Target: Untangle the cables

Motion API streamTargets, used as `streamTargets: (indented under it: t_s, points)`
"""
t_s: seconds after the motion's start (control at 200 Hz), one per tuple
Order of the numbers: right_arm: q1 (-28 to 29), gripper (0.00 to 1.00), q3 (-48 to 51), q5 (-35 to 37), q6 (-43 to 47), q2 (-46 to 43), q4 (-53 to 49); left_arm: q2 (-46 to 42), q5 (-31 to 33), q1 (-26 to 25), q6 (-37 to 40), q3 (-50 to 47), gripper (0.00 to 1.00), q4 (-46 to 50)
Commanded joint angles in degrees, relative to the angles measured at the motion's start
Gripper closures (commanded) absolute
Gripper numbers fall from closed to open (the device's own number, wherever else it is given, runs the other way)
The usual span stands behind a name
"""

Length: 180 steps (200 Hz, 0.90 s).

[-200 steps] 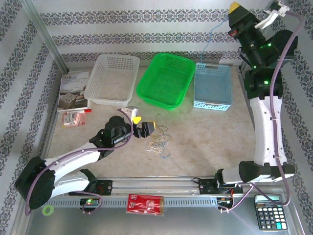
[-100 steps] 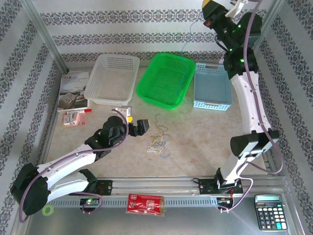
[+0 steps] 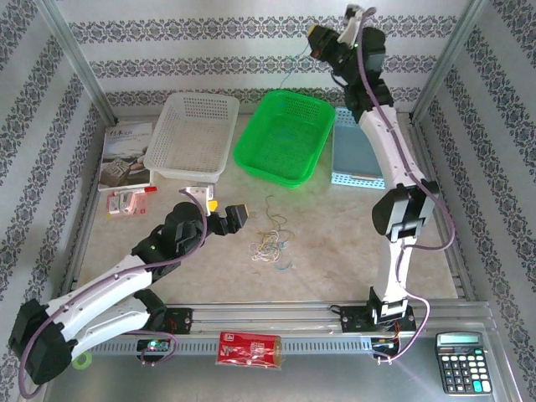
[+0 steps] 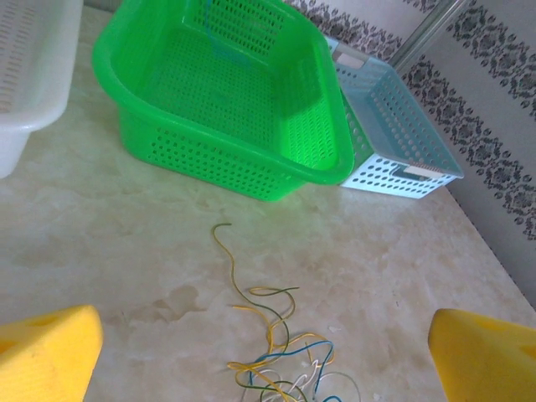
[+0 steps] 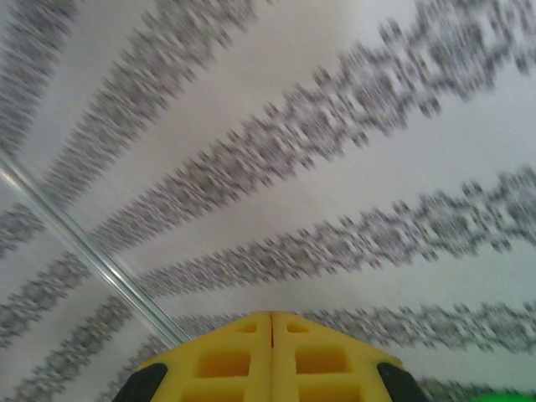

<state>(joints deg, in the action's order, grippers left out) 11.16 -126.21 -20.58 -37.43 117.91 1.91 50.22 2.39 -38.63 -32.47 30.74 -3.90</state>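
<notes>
Your left claw [image 3: 226, 211] is hanging wide open over the tabletop [image 3: 352, 243]. Its two yellow fingers [image 4: 46, 352] are standing far apart at the near corners of the left wrist view and gripping nothing. It is sitting just left of the cables [image 3: 268, 243] and facing them, with its tips apart from them.

Your right claw [image 3: 322, 38] is reaching high at the far side, up by the patterned wall [image 3: 209, 50]. It is clenched, and in the right wrist view its yellow pads are pressing flat together. A thin blue strand [image 3: 293, 69] is hanging from its tip and trailing down and left toward the green basket [image 3: 249, 126]. The pinch point itself is too small for you to make out.

The other cables are lying in a loose tangle on the tabletop, near the middle and on the near side of the green basket. Yellow, whitish, blue and green loops are crossing over one another. One green-yellow strand is snaking out of the heap toward the basket, and its end is stopping short of the basket wall.
</notes>
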Motion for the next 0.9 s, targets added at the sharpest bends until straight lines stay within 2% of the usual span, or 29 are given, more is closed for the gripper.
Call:
streamTargets:
  t_s: [0.0, 0.185, 0.32, 0.4, 0.5, 0.645, 0.784, 0.894]
  points:
    - [1.3, 1.00, 4.0, 1.0, 4.1, 3.6, -0.8, -2.6, 1.7, 0.1, -0.8, 0.4, 0.00, 3.6]
    - [3.5, 0.99, 4.5, -0.9, 9.8, 11.2, -10.1, -3.6, 1.5, 0.3, -1.2, -0.1, 0.00, 3.9]
    - [3.3, 0.56, 2.5, -0.8, 11.8, 12.9, -14.9, -2.8, 0.2, 0.3, -1.0, 0.5, 0.00, 3.9]
    - [2.9, 0.45, 2.7, -0.4, 12.0, 11.6, -15.2, -2.2, -0.2, 0.3, -0.9, 0.9, 0.00, 3.8]
    - [2.4, 0.41, 3.4, -0.4, 11.9, 9.3, -15.1, -1.3, -0.5, 0.3, -0.8, 1.0, 0.00, 3.0]
    - [2.4, 0.40, 7.8, -0.7, 12.0, 4.2, -13.6, -0.3, -0.7, 0.3, -0.8, 1.1, 0.00, 2.5]
    - [3.2, 0.40, 16.9, -1.5, 10.5, -3.1, -9.3, 0.1, -0.9, 0.3, -1.0, 0.9, 0.00, 1.6]
    - [4.6, 0.40, 27.8, -1.8, 9.8, -10.0, -5.2, 0.5, -0.9, 0.4, -1.5, 0.5, 0.00, 1.1]
